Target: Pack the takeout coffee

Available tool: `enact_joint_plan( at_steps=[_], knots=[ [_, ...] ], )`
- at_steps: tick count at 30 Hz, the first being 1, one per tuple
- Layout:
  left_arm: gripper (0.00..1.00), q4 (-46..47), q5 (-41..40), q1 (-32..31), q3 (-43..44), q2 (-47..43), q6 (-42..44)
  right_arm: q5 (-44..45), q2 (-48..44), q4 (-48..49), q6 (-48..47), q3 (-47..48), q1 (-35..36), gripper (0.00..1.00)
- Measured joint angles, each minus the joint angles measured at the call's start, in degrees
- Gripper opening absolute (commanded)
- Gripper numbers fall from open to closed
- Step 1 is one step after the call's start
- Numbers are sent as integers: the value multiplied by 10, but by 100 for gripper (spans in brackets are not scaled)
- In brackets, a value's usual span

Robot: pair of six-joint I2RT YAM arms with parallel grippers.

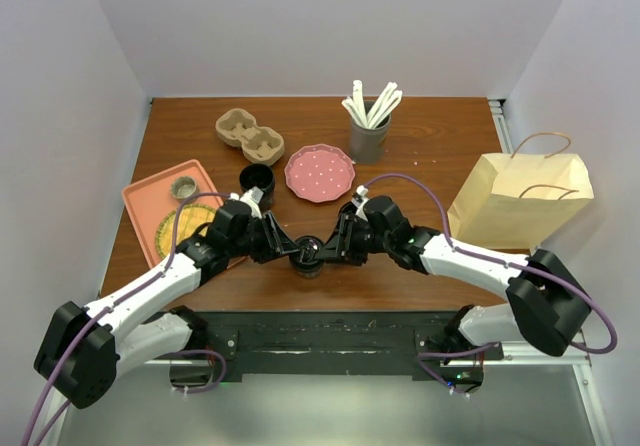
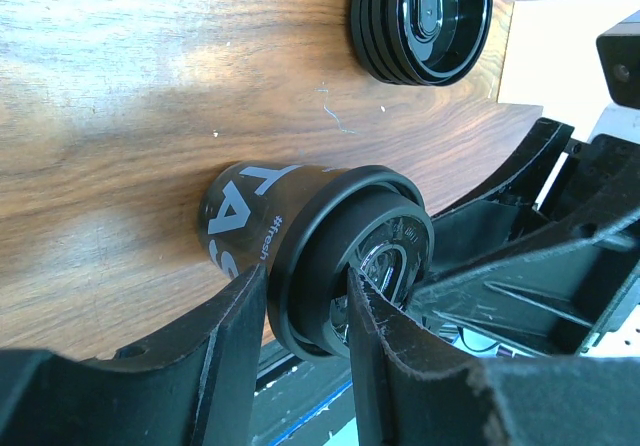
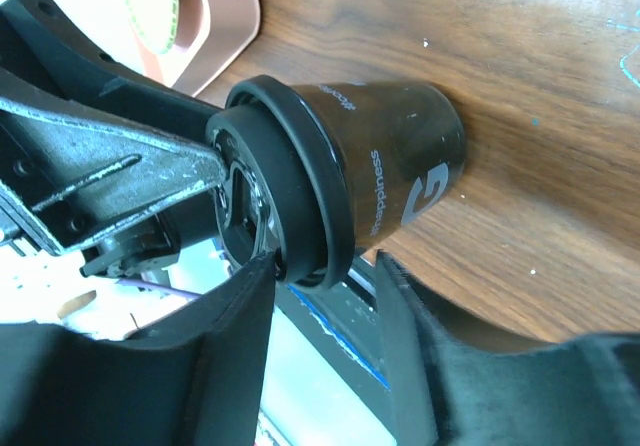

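Well left of the black coffee cup [image 1: 306, 258] lies the orange tray [image 1: 140, 201]. A stack of black lids [image 1: 256, 178] sits behind the cup, to its right. The left gripper [image 2: 305, 301] comes in from the cup's left, its fingers [image 2: 235, 356] clenched across the rim of the cup's lid [image 2: 330, 226]. The cup stands on the tabletop [image 1: 440, 146], near the front edge. From the cup's right, the right gripper [image 3: 325, 276] has its fingers [image 3: 225, 346] straddling the same rim; I cannot tell whether they press on it. Far right of the cup stands the paper bag [image 1: 520, 201].

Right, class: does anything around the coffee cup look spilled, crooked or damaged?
Nothing stands out. The cup stands upright on the table, its lid looks evenly seated, and no spill shows around it.
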Motion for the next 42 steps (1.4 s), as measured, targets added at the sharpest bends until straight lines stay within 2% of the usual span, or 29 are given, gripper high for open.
enact_joint_plan(
  at_steps=[4,10,18,23,31,36,42],
  knots=[
    [41,-1,-1,0,0,-2,-4,1,2,13,6,-1,0,31],
    [41,-7,-12,0,-6,-18,-13,-7,22,18,-19,12,-1,32],
    [52,-39,-13,0,3,-26,-2,-34,64,-64,-137,88,-9,32],
    [58,-95,-13,1,40,-9,42,-63,87,-101,-188,120,-16,31],
    [59,-175,-8,7,111,40,134,-99,123,-134,-232,161,-26,30],
    [55,-183,23,37,119,40,179,-124,151,-150,-256,188,-27,29],
    [53,-170,83,116,122,41,223,-156,173,-171,-280,207,-34,29]
  ],
)
